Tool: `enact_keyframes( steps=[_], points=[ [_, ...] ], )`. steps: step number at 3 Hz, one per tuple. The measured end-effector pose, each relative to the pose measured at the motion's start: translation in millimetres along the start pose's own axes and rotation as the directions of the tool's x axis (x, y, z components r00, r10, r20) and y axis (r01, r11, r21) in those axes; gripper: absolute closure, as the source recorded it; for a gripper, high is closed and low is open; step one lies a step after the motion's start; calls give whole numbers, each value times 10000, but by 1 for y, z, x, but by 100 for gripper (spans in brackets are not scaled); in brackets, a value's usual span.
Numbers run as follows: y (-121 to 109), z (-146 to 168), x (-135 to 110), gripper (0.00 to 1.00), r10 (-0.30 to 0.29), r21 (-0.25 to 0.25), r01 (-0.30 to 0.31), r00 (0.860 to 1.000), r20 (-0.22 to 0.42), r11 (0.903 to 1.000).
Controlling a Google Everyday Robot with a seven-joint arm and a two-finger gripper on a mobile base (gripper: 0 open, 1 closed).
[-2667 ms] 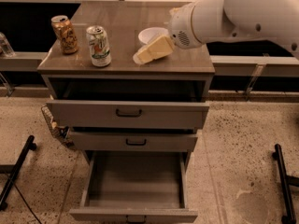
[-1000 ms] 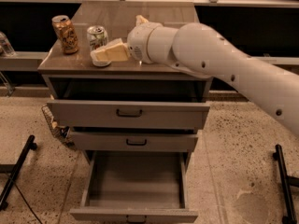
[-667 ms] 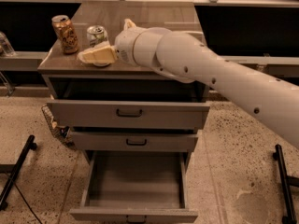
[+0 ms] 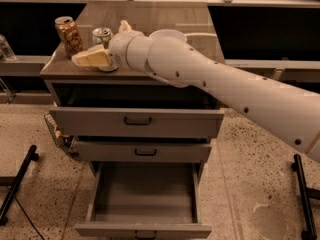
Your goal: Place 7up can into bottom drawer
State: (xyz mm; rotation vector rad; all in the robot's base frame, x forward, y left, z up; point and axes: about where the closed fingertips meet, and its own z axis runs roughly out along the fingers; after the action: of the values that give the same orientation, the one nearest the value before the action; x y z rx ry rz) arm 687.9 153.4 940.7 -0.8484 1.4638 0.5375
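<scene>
The 7up can (image 4: 102, 35) stands on the cabinet top at the left; only its silver top and a strip of its white side show. My gripper (image 4: 92, 58) is cream-coloured and sits right at the can, in front of its lower body and hiding most of it. The white arm (image 4: 210, 79) reaches in from the right across the cabinet top. The bottom drawer (image 4: 145, 230) is pulled out below, a plain grey tray with nothing in it.
A brown-gold patterned can (image 4: 69, 36) stands just left of the 7up can. A white bowl (image 4: 167, 34) sits behind the arm. The two upper drawers (image 4: 137, 121) with dark handles stick out slightly. Black stands (image 4: 17, 181) flank the cabinet on the speckled floor.
The arm has swung left across the cabinet top. The gripper has gone from beside the bowl to right in front of the 7up can, now covering most of it.
</scene>
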Motion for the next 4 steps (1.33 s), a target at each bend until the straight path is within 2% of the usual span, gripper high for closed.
enact_keyframes(
  steps=[1,2,4],
  points=[
    [-10,10,3,0,-68,371,68,10000,-4,9993],
    [-14,17,12,0,156,532,-151,9998,-95,9985],
    [-15,31,27,0,457,484,-446,9987,-222,9978]
  ],
)
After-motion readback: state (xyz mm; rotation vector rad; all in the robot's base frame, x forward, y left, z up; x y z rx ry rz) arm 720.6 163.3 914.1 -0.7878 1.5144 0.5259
